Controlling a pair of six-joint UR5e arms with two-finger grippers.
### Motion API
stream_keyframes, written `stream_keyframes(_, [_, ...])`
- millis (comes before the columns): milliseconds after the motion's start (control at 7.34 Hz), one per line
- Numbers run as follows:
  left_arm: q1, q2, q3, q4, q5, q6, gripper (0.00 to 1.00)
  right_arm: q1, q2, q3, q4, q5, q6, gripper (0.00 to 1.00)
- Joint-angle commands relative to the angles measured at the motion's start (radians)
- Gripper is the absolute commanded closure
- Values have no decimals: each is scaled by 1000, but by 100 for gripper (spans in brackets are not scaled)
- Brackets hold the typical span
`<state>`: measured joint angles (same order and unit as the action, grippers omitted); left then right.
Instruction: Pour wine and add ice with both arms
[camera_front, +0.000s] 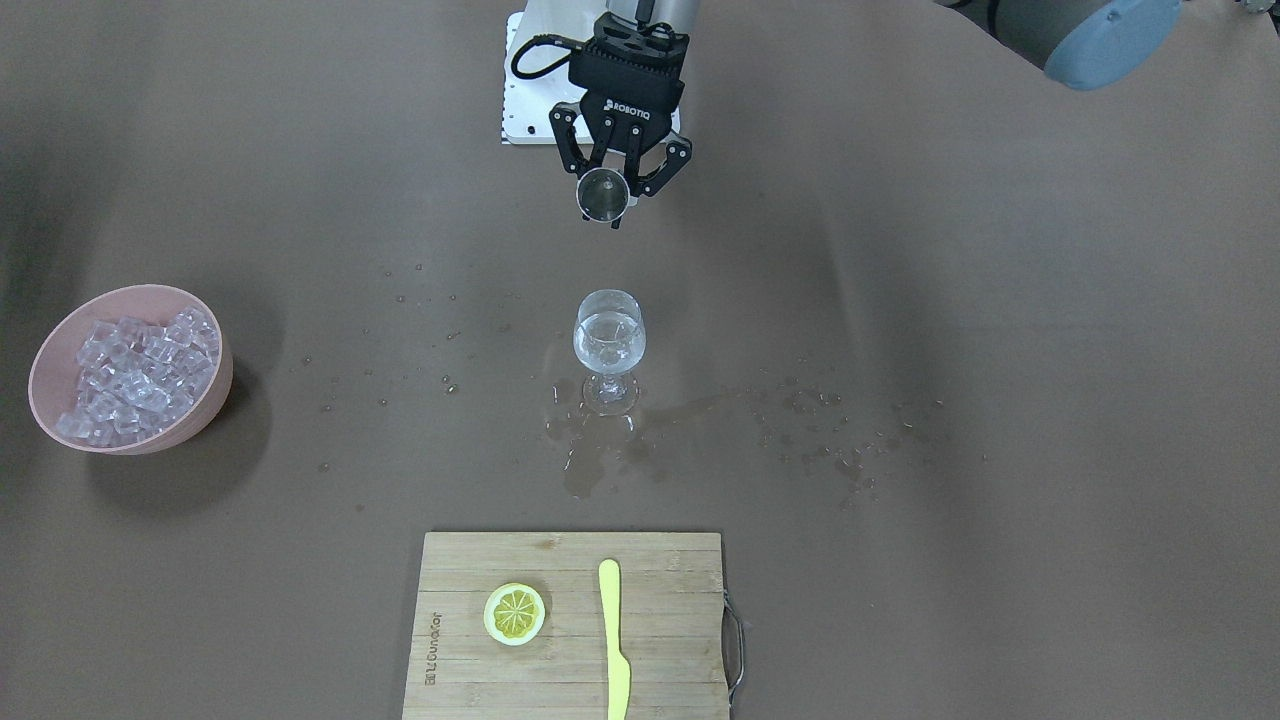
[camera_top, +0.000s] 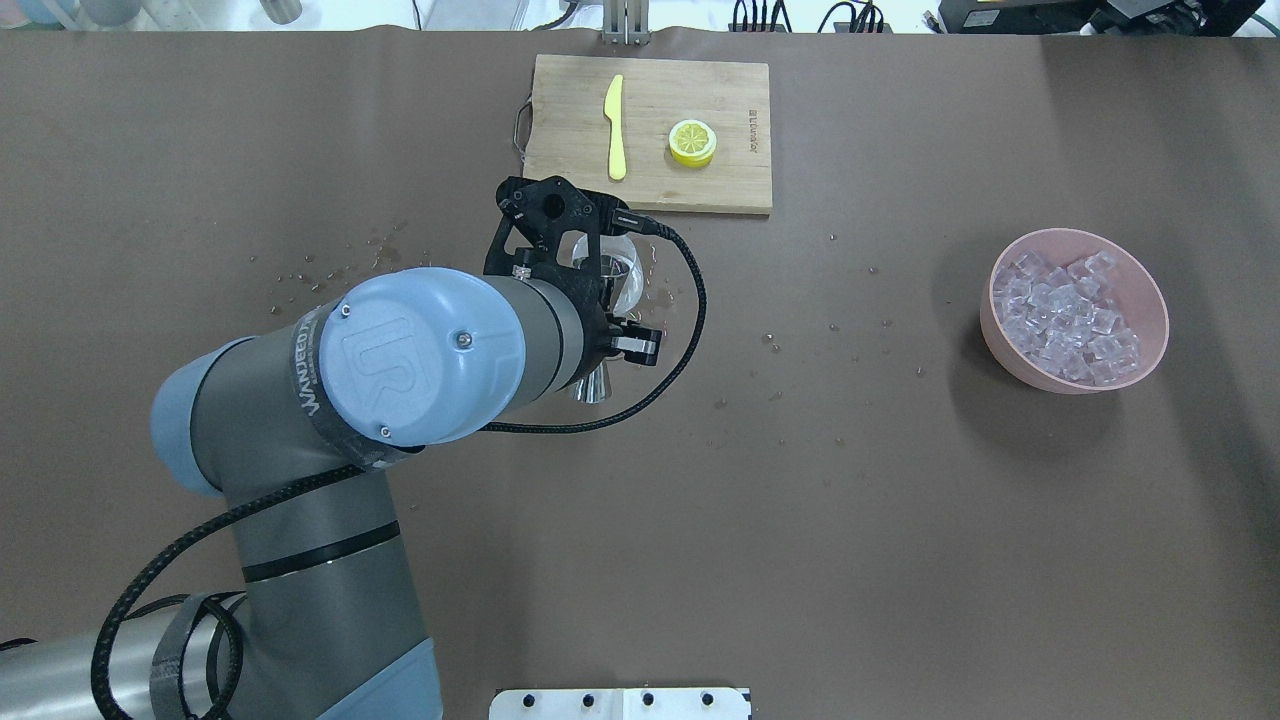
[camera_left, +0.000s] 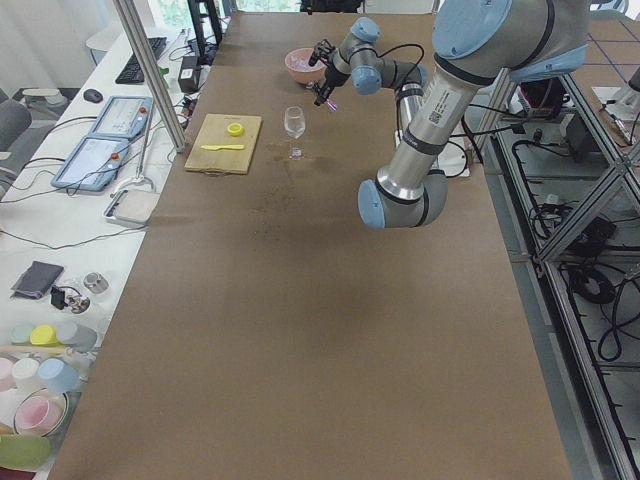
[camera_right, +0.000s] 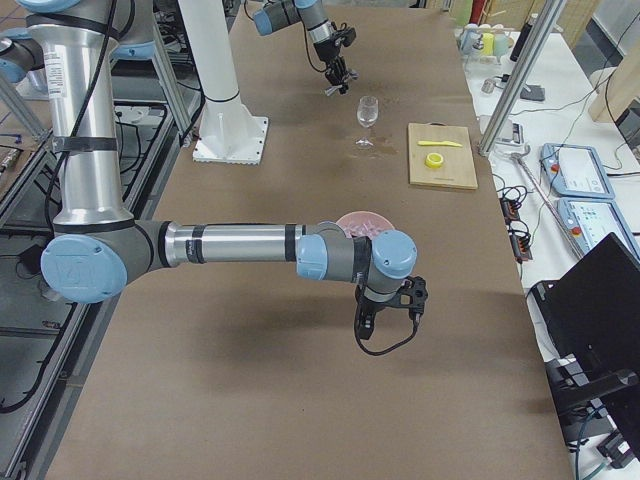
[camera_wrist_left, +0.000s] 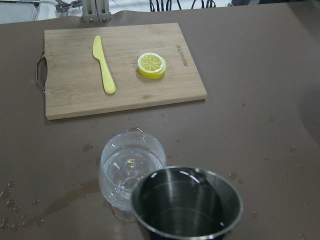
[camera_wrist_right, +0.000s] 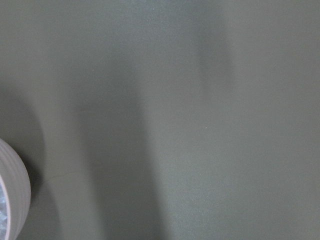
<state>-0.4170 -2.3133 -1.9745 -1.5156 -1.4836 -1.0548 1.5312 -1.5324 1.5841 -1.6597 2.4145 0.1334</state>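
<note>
Left gripper (camera_front: 606, 196) clamped on a small metal jigger (camera_front: 603, 199), held in the air on the robot's side of the wine glass (camera_front: 609, 350), apart from it, not touching. In the left wrist view the jigger's open mouth faces the camera, inside dark, and the glass sits just past its rim. Wine glass upright near the table (camera_front: 900, 250) centre, with the wine (camera_front: 608, 343) in the bowl, clear liquid, partly filled. Spilled liquid (camera_front: 600, 450) in a wet patch around the glass foot, with droplets scattered to both sides. The ice (camera_front: 140, 375) is a heap of clear cubes in a pink bowl (camera_front: 215, 400), well apart from the glass, toward the robot's right end of the table. Right gripper (camera_right: 392, 300) shows only in the right-side view, hanging over the table just beside the pink bowl, fingers pointing down; they are apart. Right wrist view shows only bare table and an edge of the bowl. Wooden cutting board (camera_front: 560, 590) on the far side of the glass from the robot, with a lemon slice (camera_front: 515, 613) and a yellow knife (camera_front: 613, 640) lying on it side by side, not touching.
</note>
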Motion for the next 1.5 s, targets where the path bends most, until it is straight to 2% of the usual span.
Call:
stream_keyframes(0, [-22,-21,18,52,-35,3,100,-2,0,-7,1,0,-1,0])
stream_keyframes(272, [-89,-55,70,54,-122,3,100,-5,0,-9,1,0,-1,0])
stream_keyframes(409, [-101,-63,92,54,-135,3,100,-5,0,-7,1,2,-1,0])
stream_keyframes(545, [-109,-73,109,73,-138,3,100,-5,0,-7,1,0,-1,0])
stream_keyframes(817, [-111,-132,109,200,-139,22,100,-6,0,-9,1,0,-1,0])
stream_keyframes(1226, [-109,-133,112,221,-139,30,100,-6,0,-9,1,0,-1,0])
stream_keyframes(1362, [-109,-153,109,297,-139,32,100,-6,0,-9,1,0,0,0])
